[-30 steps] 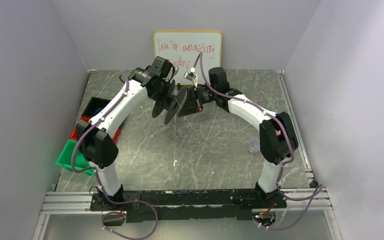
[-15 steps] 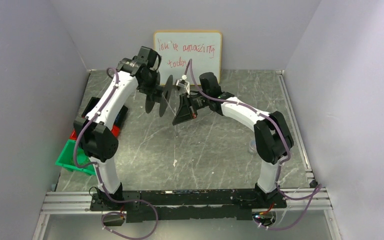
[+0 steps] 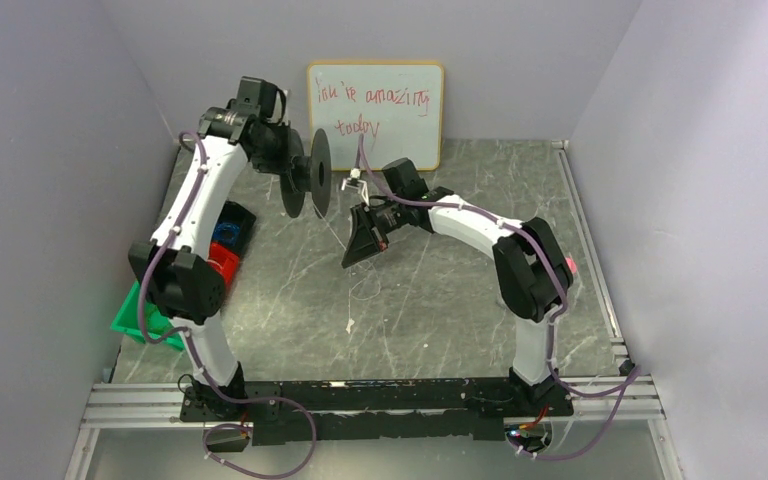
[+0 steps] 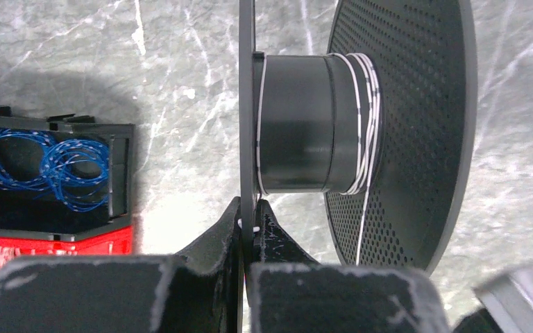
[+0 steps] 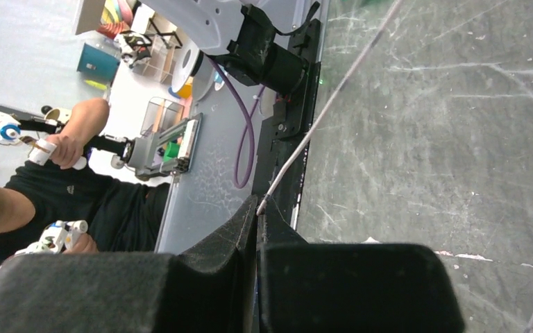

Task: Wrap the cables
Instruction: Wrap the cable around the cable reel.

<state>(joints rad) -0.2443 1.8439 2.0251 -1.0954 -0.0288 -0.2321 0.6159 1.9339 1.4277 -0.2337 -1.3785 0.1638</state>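
Cables [image 5: 319, 118]: thin whitish strand, pinched at the right gripper [image 5: 258, 208] tips and running straight away from them over the table; more turns lie on the spool [image 4: 295, 125] hub, ahead of the left gripper [image 4: 250, 216], bunched at the perforated flange.
Table [image 3: 440, 300]: grey marbled top, below both grippers.
Whiteboard [image 3: 400, 110]: upright at the back wall, beyond both grippers, red handwriting.
Spool: black, two flanges, held up off the table, up and to the left of the right gripper.
Black bin [image 4: 41, 166]: down to the left of the left gripper, blue cord coiled inside; red bin [image 4: 41, 239] touching it.
Left gripper: clenched on the rim of the spool's thin flange.
Right gripper: clamped tight on the cable.
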